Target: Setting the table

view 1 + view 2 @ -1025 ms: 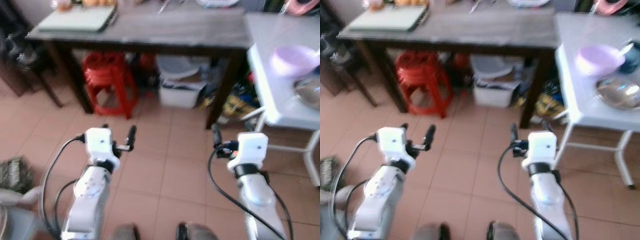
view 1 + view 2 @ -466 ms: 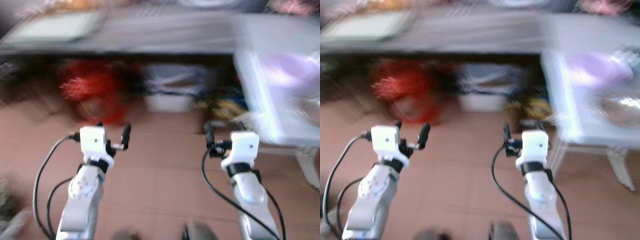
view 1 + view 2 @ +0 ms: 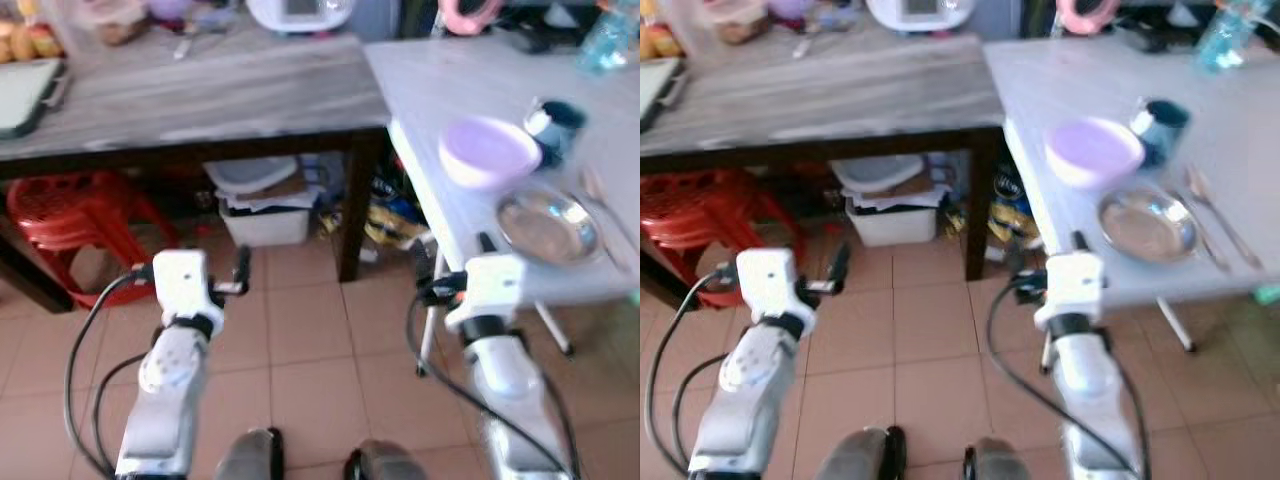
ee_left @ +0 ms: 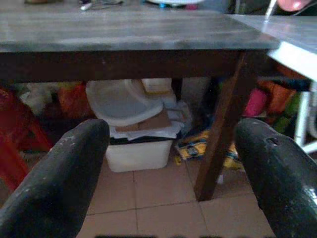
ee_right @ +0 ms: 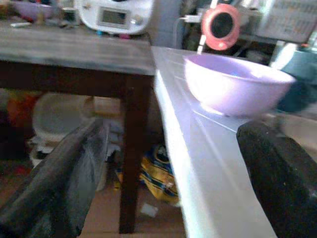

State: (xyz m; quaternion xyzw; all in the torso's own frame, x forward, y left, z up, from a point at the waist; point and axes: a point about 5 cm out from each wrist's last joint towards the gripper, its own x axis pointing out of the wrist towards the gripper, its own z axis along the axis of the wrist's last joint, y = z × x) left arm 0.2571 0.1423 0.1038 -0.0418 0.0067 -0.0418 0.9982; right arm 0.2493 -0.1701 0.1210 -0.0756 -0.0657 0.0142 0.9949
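Purple was the bowl (image 3: 1093, 151) on the white table (image 3: 1080, 70), sitting close beside a shiny metal plate (image 3: 1146, 226), a dark cup (image 3: 1159, 122) and a fork (image 3: 1213, 214), so the dishes looked ready to be set out. The right gripper (image 5: 173, 168) was held up by the table's edge with its fingers spread wide and empty, likely to reach the bowl. The left gripper (image 4: 171, 163) was wide apart and empty too, pointing under the brown wooden table (image 3: 200, 90).
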